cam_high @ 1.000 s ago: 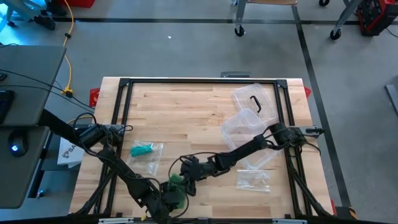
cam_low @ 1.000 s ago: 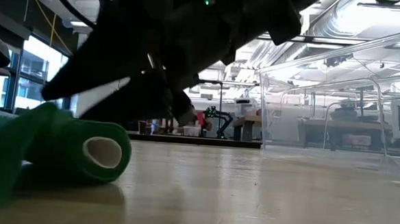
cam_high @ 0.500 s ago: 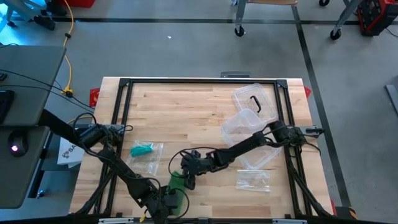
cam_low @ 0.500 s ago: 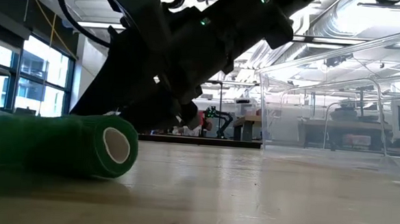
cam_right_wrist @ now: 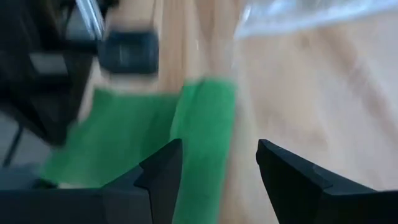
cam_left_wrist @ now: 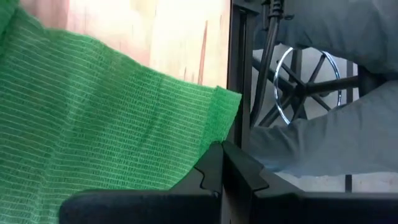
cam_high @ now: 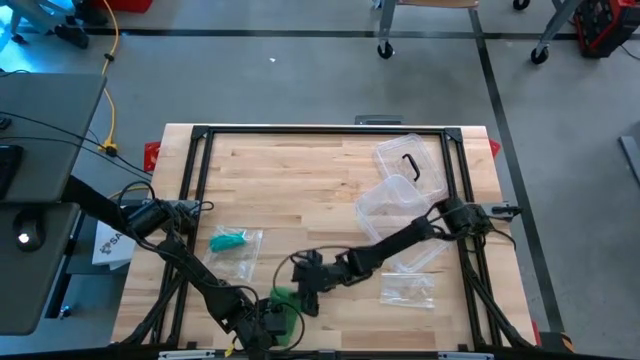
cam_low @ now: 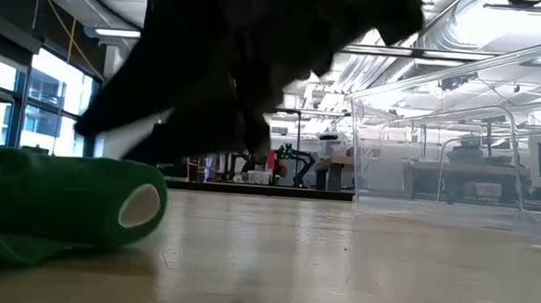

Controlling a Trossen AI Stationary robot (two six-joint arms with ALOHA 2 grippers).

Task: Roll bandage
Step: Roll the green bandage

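Grey concrete floor (cam_high: 300, 80) surrounds a pale wooden table (cam_high: 300, 180) edged by a black frame. From left: a desk (cam_high: 40, 130); a bagged teal item (cam_high: 232, 240); the green bandage (cam_high: 284, 296) near the front edge, its loose end pinched in the closed left gripper (cam_high: 268, 318); the right gripper (cam_high: 305, 292), jaws apart, over the roll; clear plastic containers (cam_high: 400, 185); an empty bag (cam_high: 408, 289).

We find no text, label, brand, number or sign that can be read in any view. A white sheet (cam_high: 110, 243) at the left edge of the table (cam_high: 300, 170), left of frame centre in the high view, bears dark marks, but we cannot make them out.
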